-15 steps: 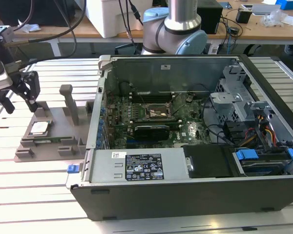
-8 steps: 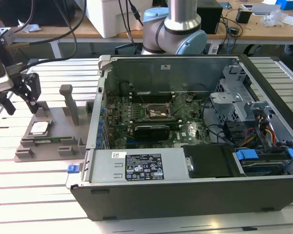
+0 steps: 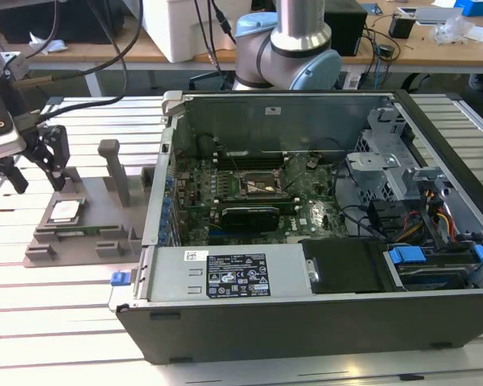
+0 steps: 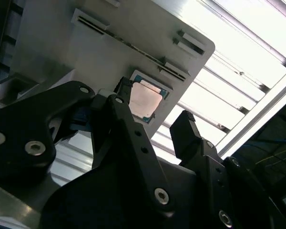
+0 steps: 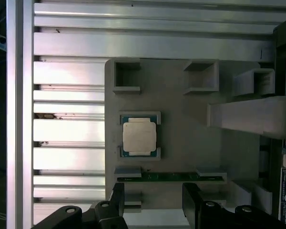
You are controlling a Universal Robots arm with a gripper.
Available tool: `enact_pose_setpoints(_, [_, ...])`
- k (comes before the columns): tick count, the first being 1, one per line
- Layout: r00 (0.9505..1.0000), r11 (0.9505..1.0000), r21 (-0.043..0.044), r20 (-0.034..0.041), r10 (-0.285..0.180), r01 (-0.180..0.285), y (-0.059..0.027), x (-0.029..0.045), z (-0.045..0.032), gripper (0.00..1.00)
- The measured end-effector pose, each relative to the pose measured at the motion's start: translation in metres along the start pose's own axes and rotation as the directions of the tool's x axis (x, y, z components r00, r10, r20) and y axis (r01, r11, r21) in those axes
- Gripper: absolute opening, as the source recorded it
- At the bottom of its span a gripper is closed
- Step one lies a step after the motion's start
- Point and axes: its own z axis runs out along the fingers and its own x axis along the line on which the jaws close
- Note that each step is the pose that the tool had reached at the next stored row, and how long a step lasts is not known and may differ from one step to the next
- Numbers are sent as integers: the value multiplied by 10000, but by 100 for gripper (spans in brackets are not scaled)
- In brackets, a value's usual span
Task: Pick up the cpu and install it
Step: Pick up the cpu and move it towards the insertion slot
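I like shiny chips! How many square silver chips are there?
1. The square silvery-grey cpu sits in the grey holder, near the open black gripper. More could hide inside the computer case.

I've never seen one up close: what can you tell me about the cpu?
The cpu is a small flat square chip with a silvery metal top over a thin teal-edged base. It lies flat in a shallow pocket of the grey holder, outside the computer case. The open gripper hovers nearby, not touching.
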Motion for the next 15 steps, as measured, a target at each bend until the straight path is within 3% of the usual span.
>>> enact_pose_setpoints(2, [10000, 10000, 28, -2, -25, 25, 40, -4, 60, 60])
enact_pose_setpoints(3, [9999, 9999, 29, 2, -103, 103, 125, -4, 113, 60])
enact_pose_setpoints(4, [9998, 9998, 27, 5, -182, 182, 155, 5, 150, 60])
enact_pose_setpoints(7, [9992, 9992, 21, 11, -400, 399, 169, 25, 218, 60])
enact_pose_setpoints(15, [9992, 9992, 21, 11, -400, 400, 204, 55, 454, 60])
